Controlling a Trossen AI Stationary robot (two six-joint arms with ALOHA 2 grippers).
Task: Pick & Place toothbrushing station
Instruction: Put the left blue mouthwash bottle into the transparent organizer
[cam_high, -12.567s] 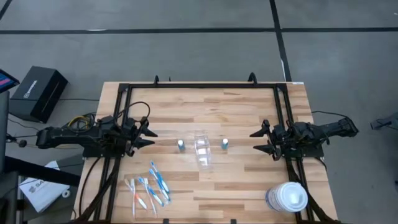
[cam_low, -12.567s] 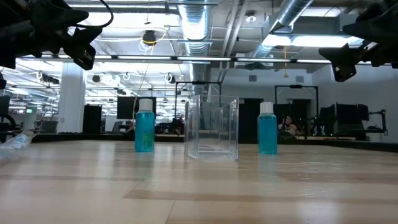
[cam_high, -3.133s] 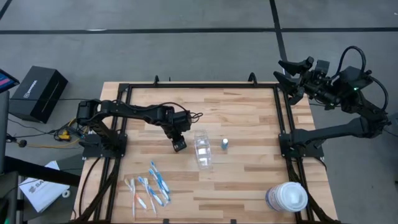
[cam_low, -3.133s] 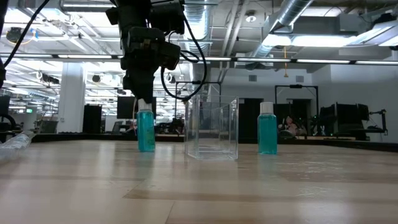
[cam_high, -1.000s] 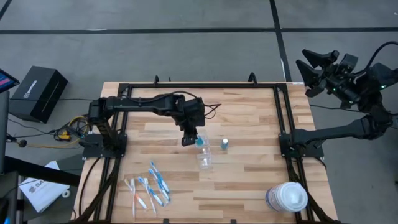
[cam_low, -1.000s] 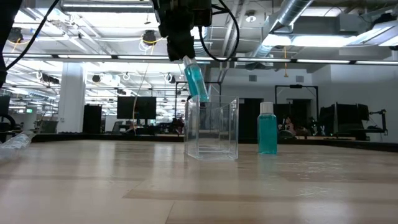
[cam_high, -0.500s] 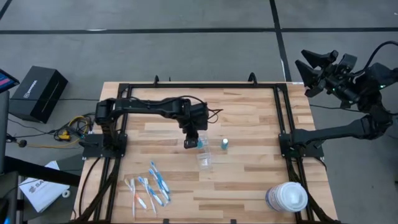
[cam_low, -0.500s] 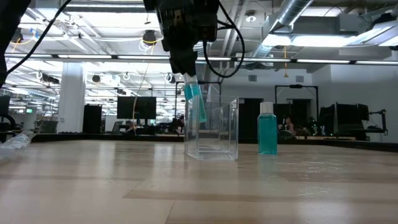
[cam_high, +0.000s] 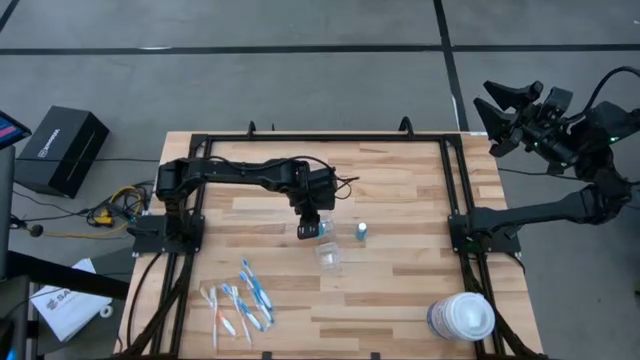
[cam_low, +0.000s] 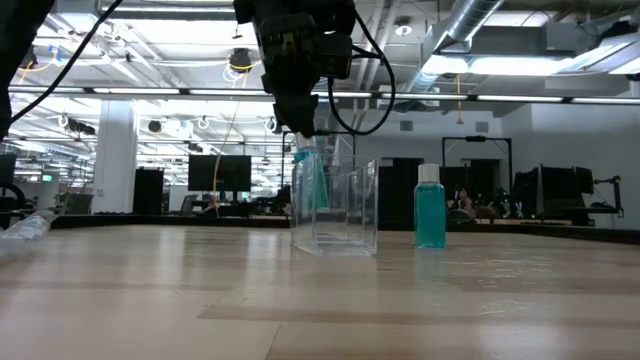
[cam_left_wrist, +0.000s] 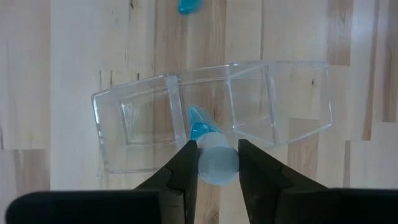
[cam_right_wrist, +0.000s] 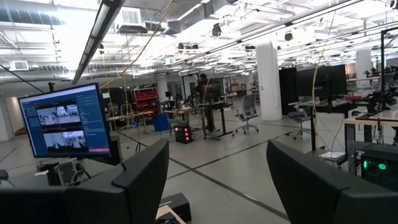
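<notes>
A small clear plastic cup stands on its base in the middle of the table, also seen in the high view as the cup. My left gripper hangs over the cup's left part, shut on a teal tube that reaches down into the cup. A second teal tube stands upright to the right of the cup. Several blue, white and orange toothbrushes lie flat near the front left. My right gripper is open, raised high beyond the table's far right corner. My left gripper pinches the tube's white cap between its two fingers, coming from above and slanting down. The tube hangs below the fingers, slightly tilted, with its teal lower end inside the cup and clear of the cup's bottom. Whether it touches the cup's wall I cannot tell.
A big round white-lidded tub stands at the front right corner. A black box sits on the floor beyond the table's left side. Bare wood lies between the cup and the near edge.
My left gripper has gone down toward the cup with the teal tube. The tube, which hung tilted above the rim, now stands more upright with its lower end inside the cup. The cup has shifted slightly toward the table's left.
</notes>
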